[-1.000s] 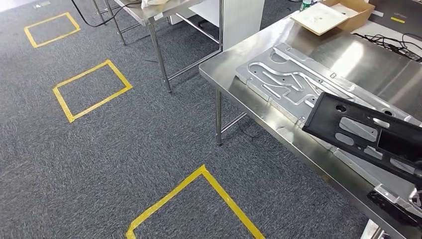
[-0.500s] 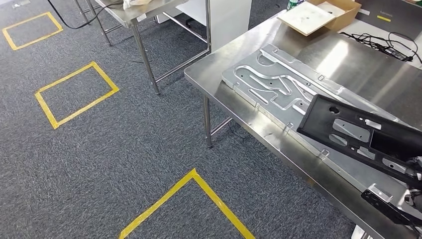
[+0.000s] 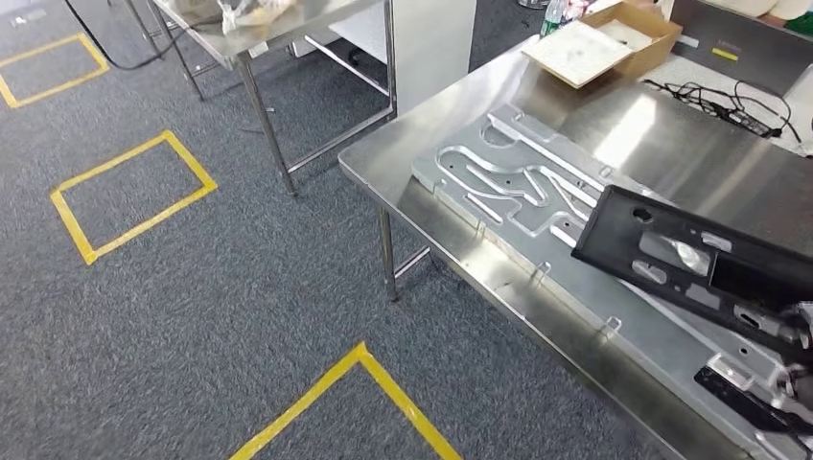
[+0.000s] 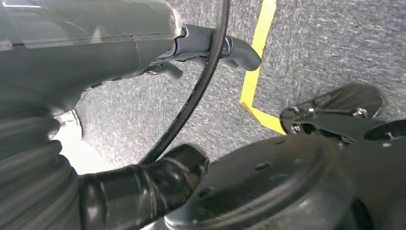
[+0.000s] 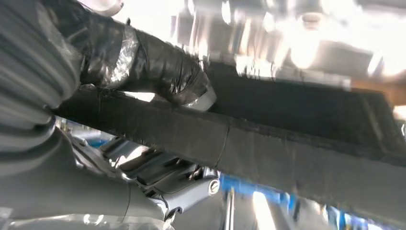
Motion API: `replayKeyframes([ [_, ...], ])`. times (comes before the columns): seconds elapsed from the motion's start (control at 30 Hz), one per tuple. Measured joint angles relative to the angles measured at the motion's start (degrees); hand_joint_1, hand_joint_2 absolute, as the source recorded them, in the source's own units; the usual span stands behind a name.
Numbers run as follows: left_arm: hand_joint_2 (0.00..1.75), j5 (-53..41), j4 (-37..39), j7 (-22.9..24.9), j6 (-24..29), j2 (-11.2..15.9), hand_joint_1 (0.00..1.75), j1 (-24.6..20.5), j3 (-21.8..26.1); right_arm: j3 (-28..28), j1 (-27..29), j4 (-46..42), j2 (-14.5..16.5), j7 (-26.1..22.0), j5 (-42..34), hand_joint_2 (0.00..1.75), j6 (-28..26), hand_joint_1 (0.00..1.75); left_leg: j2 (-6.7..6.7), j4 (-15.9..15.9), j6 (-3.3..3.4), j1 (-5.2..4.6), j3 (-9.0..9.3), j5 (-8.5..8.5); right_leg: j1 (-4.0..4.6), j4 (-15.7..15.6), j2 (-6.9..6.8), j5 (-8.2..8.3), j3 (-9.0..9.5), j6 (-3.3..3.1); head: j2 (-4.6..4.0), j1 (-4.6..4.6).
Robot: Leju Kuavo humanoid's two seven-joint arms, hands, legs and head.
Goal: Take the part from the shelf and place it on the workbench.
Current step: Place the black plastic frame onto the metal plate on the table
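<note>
1. We see the black part [image 3: 695, 264], a flat panel w/ cutouts, held tilted over the steel desk [image 3: 451, 230]; its far end hangs above the grey metal plate [image 3: 508, 182] lying on the desk.
2. Right hand [image 5: 95, 100] grips the part: in the right wrist view the taped thumb [image 5: 158, 72] presses 1 face of the panel's edge, darker fingers [image 5: 163, 182] curl under the other face. So it's closed on the part.
3. In the head view the part's near end runs to the right edge of the picture, where bits of the right hand [image 3: 791, 374] show, blurred.
4. Left hand [image 4: 143, 52] hangs over the grey carpet [image 3: 240, 287]; nothing in it that we can see. Thumb [image 4: 225, 45] sticks out, other fingers mostly hidden behind the cover, but it is fully open.
5. Yellow tape [image 4: 256, 72] on the carpet runs past the left hand.
6. Far end of the desk: an open cardboard box [image 3: 614, 38] and a black cable [image 3: 729, 101].
7. A 2nd steel desk [image 3: 278, 24] stands behind, apart from the 1st. Yellow tape rectangles [image 3: 129, 196] mark the carpet.
</note>
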Motion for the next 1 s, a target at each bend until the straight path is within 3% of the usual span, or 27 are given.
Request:
replayKeyframes([
  [0.07, 1.75, -0.1, 0.0, 0.0, 0.0, 0.0, 0.00, -0.1, 0.0, 0.3, -0.4, 0.4, 0.1, 0.0, 0.1, 1.75, 0.0, 1.75, -0.11, 2.1, -0.48, 0.14, -0.59, -0.54, 0.01, 0.1, 0.30, -0.32, 0.62, -0.95, 0.00, -0.04],
  [0.1, 1.75, -0.1, 0.0, 0.0, 0.0, 0.0, 0.00, -0.1, 0.0, 0.4, -0.8, 0.6, 0.1, 0.1, 0.1, 1.75, 0.0, 1.75, -0.18, 4.5, -0.69, 0.19, -1.91, -1.04, 0.01, 0.0, 0.42, -0.48, 1.06, -1.29, -0.01, -0.07],
  [0.2, 1.75, -0.2, 0.0, 0.0, 0.0, 0.0, 0.00, -0.3, 0.0, 1.0, -1.6, 1.4, 0.2, 0.3, 0.3, 1.75, -0.1, 1.75, -0.29, 15.3, -0.90, 0.22, -9.25, -4.14, 0.41, -0.3, 0.62, -1.34, 2.25, -1.85, 0.01, -0.18],
  [0.23, 1.75, -0.3, 0.0, 0.0, 0.0, 0.0, 0.00, -0.3, 0.0, 1.2, -1.7, 1.7, 0.4, 0.4, 0.3, 1.75, -0.1, 1.75, -0.31, 17.4, -0.74, 0.18, -11.34, -4.76, 0.61, -0.4, 0.67, -1.72, 2.72, -1.93, 0.01, -0.20],
  [0.27, 1.75, -0.4, 0.0, 0.0, 0.0, 0.0, 0.00, -0.3, 0.0, 1.4, -1.9, 2.0, 0.5, 0.5, 0.4, 1.75, 0.0, 1.75, -0.35, 17.7, -0.40, 0.07, -12.56, -4.33, 0.82, -0.4, 0.75, -2.13, 3.24, -2.01, 0.00, -0.19],
  [0.3, 1.75, -0.5, 0.0, 0.0, 0.0, 0.0, 0.00, -0.2, 0.0, 1.6, -2.2, 2.4, 0.7, 0.5, 0.4, 1.75, 0.0, 1.75, -0.39, 15.9, 0.12, -0.14, -12.80, -2.60, 1.01, -0.4, 0.87, -2.56, 3.83, -2.09, -0.01, -0.20],
  [0.37, 1.75, -0.7, 0.0, 0.0, 0.0, 0.0, 0.00, 0.0, 0.0, 2.1, -3.0, 3.2, 1.1, 0.7, 0.4, 1.75, -0.1, 1.75, -0.54, 8.6, 1.73, -0.97, -11.29, 3.15, 1.22, -0.6, 1.12, -3.33, 4.89, -2.13, -0.01, -0.19],
  [0.4, 1.75, -0.7, 0.0, 0.0, 0.0, 0.0, 0.00, 0.1, 0.0, 2.3, -3.3, 3.7, 1.4, 0.7, 0.5, 1.75, -0.1, 1.75, -0.64, 5.2, 2.48, -1.40, -10.41, 5.09, 1.25, -0.9, 1.26, -3.62, 5.31, -2.02, -0.01, -0.17],
  [0.47, 1.75, -0.8, 0.0, 0.0, 0.0, 0.1, 0.00, 0.1, 0.0, 2.7, -3.7, 4.5, 1.7, 0.8, 0.5, 1.75, -0.1, 1.75, -0.80, 1.6, 3.50, -1.91, -9.28, 6.51, 1.23, -1.4, 1.37, -3.72, 5.87, -1.55, 0.00, -0.19],
  [0.57, 1.75, -0.9, 0.0, 0.0, 0.0, 0.0, 0.00, 0.0, 0.0, 3.3, -4.4, 5.6, 2.1, 0.7, 0.6, 1.75, -0.1, 1.75, -0.73, -1.1, 3.92, -1.57, -6.72, 6.89, 1.24, -1.1, 1.11, -3.14, 6.89, -0.63, 0.00, -0.19],
  [0.63, 1.75, -1.1, 0.0, 0.0, -0.1, -0.1, 0.00, 0.0, 0.0, 3.7, -5.9, 6.6, 2.4, 0.7, 0.6, 1.75, -0.1, 1.75, -0.61, -2.3, 3.88, -1.28, -4.88, 7.08, 1.11, 2.4, 0.86, -4.13, 5.07, -0.27, -0.01, -0.15],
  [0.7, 1.75, -1.3, 0.0, 0.0, -0.2, -0.1, 0.00, -0.2, 0.0, 4.5, -7.7, 8.3, 2.8, 0.9, 0.6, 1.75, 0.1, 1.75, -0.56, -2.5, 3.76, -1.25, -4.32, 6.71, 0.89, 8.5, 0.73, -6.73, 0.80, 0.31, 0.00, -0.14],
  [0.77, 1.75, -1.6, 0.0, 0.0, -0.2, -0.2, 0.00, -0.3, 0.0, 5.9, -9.3, 10.5, 3.5, 1.0, 0.6, 1.75, 0.2, 1.75, -0.59, -2.3, 3.46, -1.14, -3.84, 6.06, 0.54, 11.0, 0.63, -8.21, -2.30, 1.04, 0.00, -0.15],
  [0.8, 1.75, -1.8, 0.0, 0.0, -0.2, -0.2, 0.00, -0.4, -0.1, 6.7, -10.2, 11.7, 3.9, 1.0, 0.6, 1.75, 0.2, 1.75, -0.59, -2.1, 3.24, -1.05, -3.55, 5.64, 0.36, 9.7, 0.56, -7.07, -2.55, 1.35, 0.00, -0.14],
  [0.87, 1.75, -2.2, 0.0, 0.0, -0.3, -0.3, 0.00, -0.4, -0.3, 8.5, -12.2, 14.6, 4.8, 1.1, 0.5, 1.75, 0.2, 1.75, -0.57, -1.3, 2.62, -0.83, -3.11, 4.59, 0.05, 3.7, 0.38, -1.84, -1.12, 1.74, 0.01, -0.14],
  [0.9, 1.75, -2.4, 0.0, 0.0, -0.3, -0.3, 0.00, -0.5, -0.5, 9.4, -13.5, 16.3, 5.4, 1.2, 0.4, 1.75, 0.2, 1.75, -0.55, -0.7, 2.25, -0.78, -3.08, 4.09, 0.13, 1.0, 0.27, -0.28, -0.62, 1.68, 0.01, -0.13],
  [0.93, 1.75, -2.7, 0.0, 0.0, -0.4, -0.3, 0.00, -0.6, -0.6, 10.3, -14.8, 18.2, 5.9, 1.3, 0.2, 1.75, 0.3, 1.75, -0.53, -0.2, 1.86, -0.79, -3.21, 3.61, 0.30, -0.5, 0.17, 0.84, -0.33, 1.31, 0.01, -0.14],
  [1.0, 1.75, -3.0, 0.0, 0.0, -0.6, -0.3, 0.00, -0.7, -1.0, 11.9, -17.2, 22.2, 7.1, 1.5, 0.0, 1.75, 0.4, 1.75, -0.51, 0.5, 1.43, -0.88, -3.41, 2.98, 0.62, -1.0, 0.09, 1.09, -0.53, 0.30, -0.01, -0.15],
])
